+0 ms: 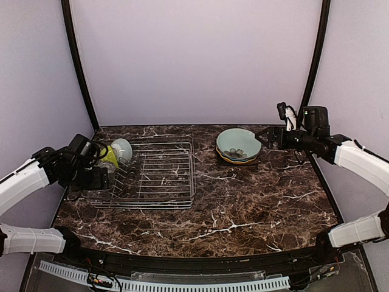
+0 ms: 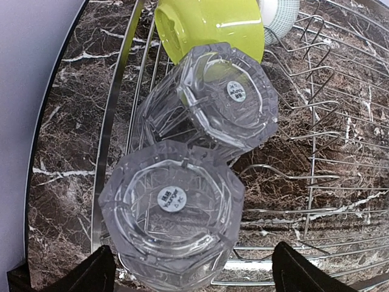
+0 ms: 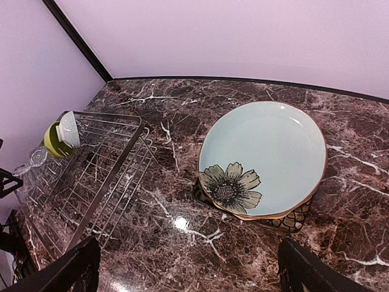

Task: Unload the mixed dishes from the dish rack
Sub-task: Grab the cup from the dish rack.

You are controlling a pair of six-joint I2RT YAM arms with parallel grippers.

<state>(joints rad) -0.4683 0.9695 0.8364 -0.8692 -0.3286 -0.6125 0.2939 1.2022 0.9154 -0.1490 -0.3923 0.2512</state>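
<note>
The dish rack (image 1: 164, 182) sits at the table's left and holds two clear ribbed glasses lying base-up, the nearer glass (image 2: 171, 213) and the farther glass (image 2: 225, 100). Behind them lean a yellow-green bowl (image 2: 209, 24) and a pale-green bowl (image 2: 279, 15). My left gripper (image 2: 191, 258) is open at the rack's left end, a finger on either side of the nearer glass, with a wide gap at the right finger. The large pale-green flower plate (image 3: 273, 152) tops a stack on the black square plate (image 3: 285, 220). Just right of that stack, my right gripper (image 3: 188, 246) hangs open and holds nothing.
The rack's upright tines (image 2: 304, 121) and its silver rim (image 2: 112, 121) stand close around the glasses. The plate stack (image 1: 238, 146) is at the back right of the marble table (image 1: 243, 213). Purple walls close the left, back and right sides.
</note>
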